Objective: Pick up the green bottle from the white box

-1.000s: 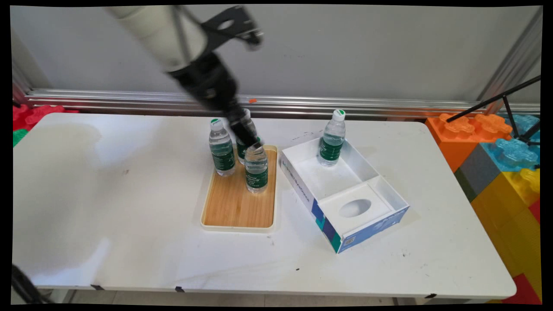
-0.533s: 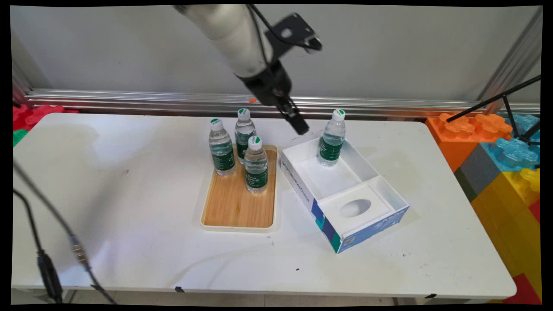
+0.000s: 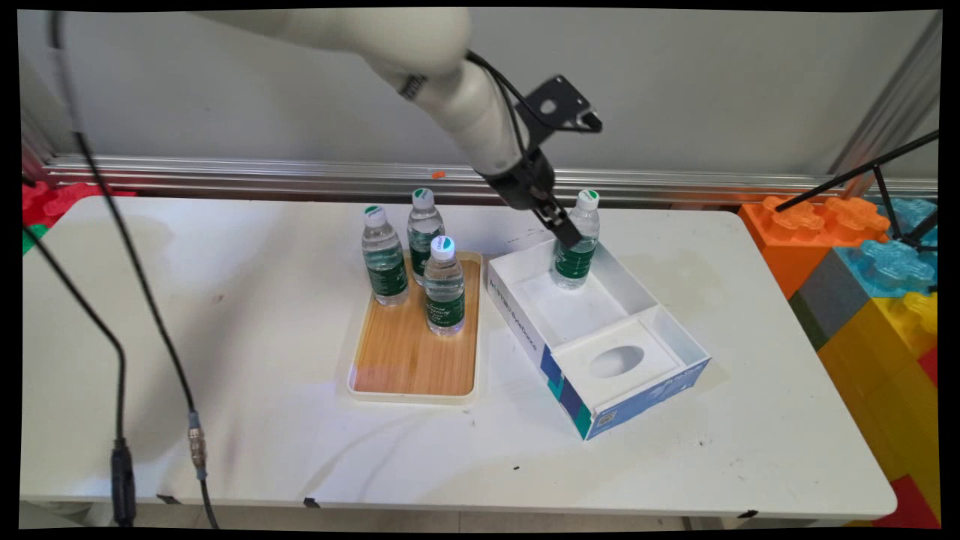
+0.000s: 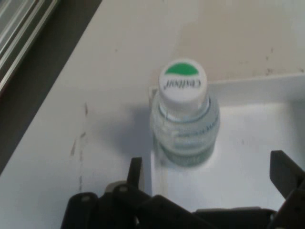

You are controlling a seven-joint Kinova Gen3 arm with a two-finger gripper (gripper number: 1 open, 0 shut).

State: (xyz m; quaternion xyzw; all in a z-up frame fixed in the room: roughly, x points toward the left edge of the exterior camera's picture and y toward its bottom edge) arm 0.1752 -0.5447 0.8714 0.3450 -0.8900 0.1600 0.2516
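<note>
The jaws stand spread and empty, gripper [image 4: 205,176] just short of the bottle [image 4: 187,125] upright ahead between them in the box [image 3: 679,341], a light, slippery, squashable thing best taken mid-body.

1. Robotics lab or test cell, not a home or shop.
2. White robot arm [image 3: 450,82] over a plain white table [image 3: 225,420], black cables [image 3: 120,322] hanging loose at the near left.
3. Bare grey wall [image 3: 712,82] behind, edged with aluminium rails [image 3: 225,171] and a slanted metal post [image 3: 892,97].
4. Oversized toy building blocks [image 3: 862,262] in orange, blue and yellow stacked at the right; red and green ones [image 3: 52,199] at the far left.
5. Black tripod legs [image 3: 892,202] over the blocks at right.
6. Staged props on the table: water bottles [image 3: 444,285] on a wooden tray [image 3: 412,367], one more in an open cardboard box [image 3: 637,390].
</note>
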